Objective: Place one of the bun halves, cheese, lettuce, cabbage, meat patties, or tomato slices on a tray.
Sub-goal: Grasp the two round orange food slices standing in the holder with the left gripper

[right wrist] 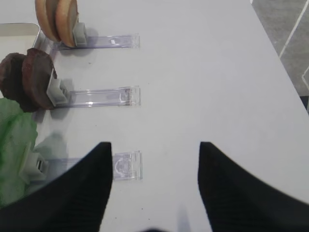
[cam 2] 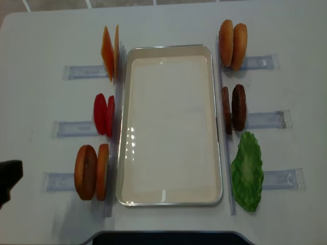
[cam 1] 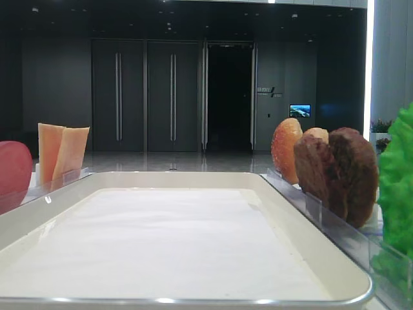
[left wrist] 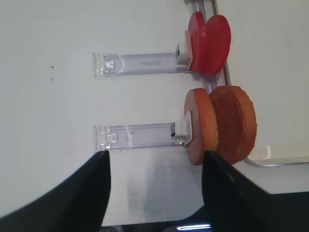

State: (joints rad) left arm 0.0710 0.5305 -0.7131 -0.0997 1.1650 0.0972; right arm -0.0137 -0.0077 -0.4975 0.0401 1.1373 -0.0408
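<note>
Left to right, top-down view. Left hand [left wrist: 154, 159] hangs over the bench [cam 2: 41, 46] at the near-left, fingers spread wide, nothing between them; only a dark bit of it shows at the left edge of the overhead view.

Left column of clear holders [cam 2: 82, 71], all just beside the tray's left rim: cheese [cam 2: 110, 51] slices standing on edge at the far end, tomato slices [cam 2: 103, 114] upright in the middle, one pair of bun halves [cam 2: 91, 172] upright at the near end. In the left wrist view that bun pair sits right ahead of the left hand, apart from it.

Centre: tray [cam 2: 171, 200], paper lining bare, no ingredient on it.

Right column, just beside the right rim: second bun pair [cam 2: 233, 44] at the far end, meat patties [cam 2: 233, 108] upright in the middle, lettuce [cam 2: 247, 171] at the near end, standing upright in its holder.

Right hand [right wrist: 154, 159]: fingers wide apart, nothing gripped, over bare bench beside the lettuce holder's outer end. Not visible in the overhead view.
</note>
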